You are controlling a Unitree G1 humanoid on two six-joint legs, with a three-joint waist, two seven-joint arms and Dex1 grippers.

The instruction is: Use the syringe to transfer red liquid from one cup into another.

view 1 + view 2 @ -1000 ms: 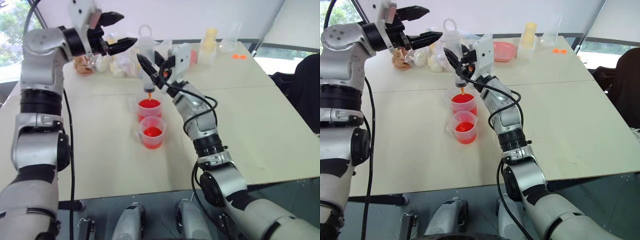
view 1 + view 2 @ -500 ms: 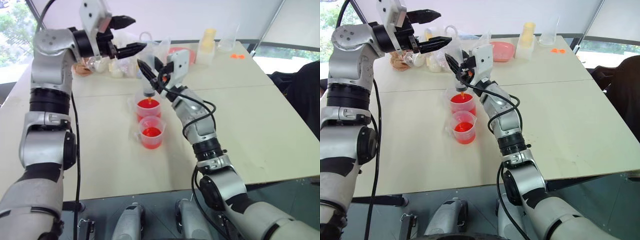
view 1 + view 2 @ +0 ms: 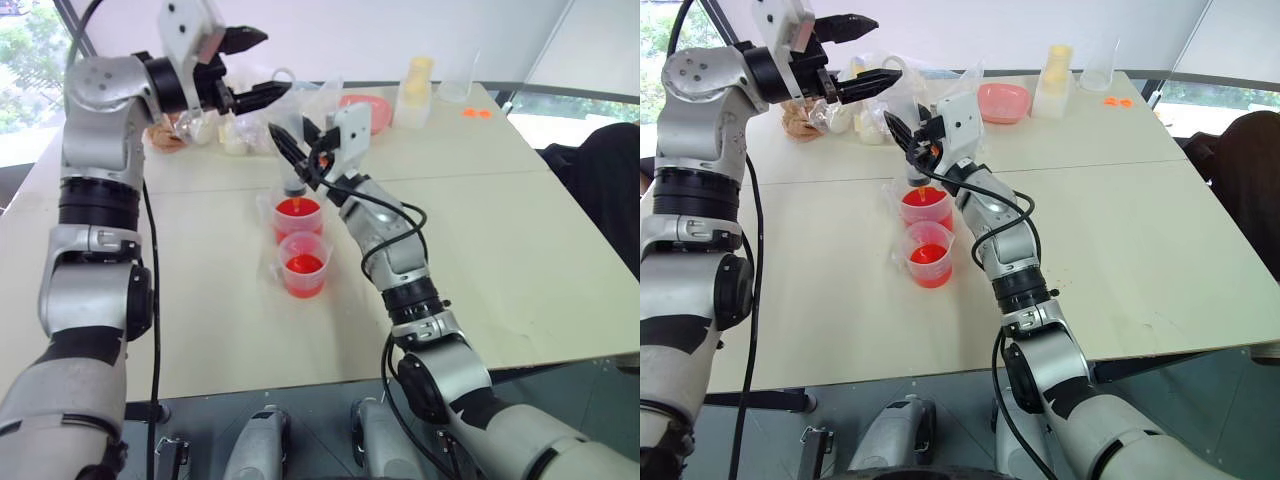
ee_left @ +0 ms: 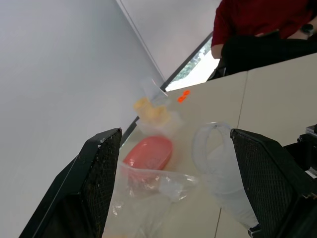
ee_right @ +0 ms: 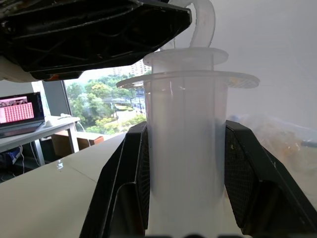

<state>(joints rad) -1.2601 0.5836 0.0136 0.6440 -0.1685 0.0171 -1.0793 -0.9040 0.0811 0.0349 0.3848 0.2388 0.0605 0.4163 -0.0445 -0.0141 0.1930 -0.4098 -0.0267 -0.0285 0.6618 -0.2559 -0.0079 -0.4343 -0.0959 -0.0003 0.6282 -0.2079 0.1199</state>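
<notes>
Plainly, nothing here bears a legible label or brand. The syringe (image 5: pixel 185 148) is a clear plastic cylinder with a flat round flange and a white plunger ending in a ring-shaped loop. It stands upright, its long axis close to vertical, tip pointing down into the far cup (image 3: pixel 298 218). The right gripper (image 3: pixel 296 150) is clamped on the barrel, one ribbed black finger on each side, as the right wrist view shows. The left gripper (image 3: pixel 252 68) is released, its two textured black fingers spread wide and pointing level, with the plunger loop between and below them; contact cannot be told.

The far cup is clear, thin plastic and holds opaque red liquid (image 3: pixel 297 208). A second clear cup (image 3: pixel 304 266), also holding red liquid, stands touching or just beside the far cup on its near side. Both rest on the smooth cream table (image 3: pixel 500 230).

Beyond the far cup lie crinkled clear plastic bags (image 3: pixel 215 125), a pink oval dish (image 3: pixel 1003 101) and a pale yellow bottle (image 3: pixel 416 85). A person in a red top (image 4: pixel 257 20) shows at the table's far edge in the left wrist view.
</notes>
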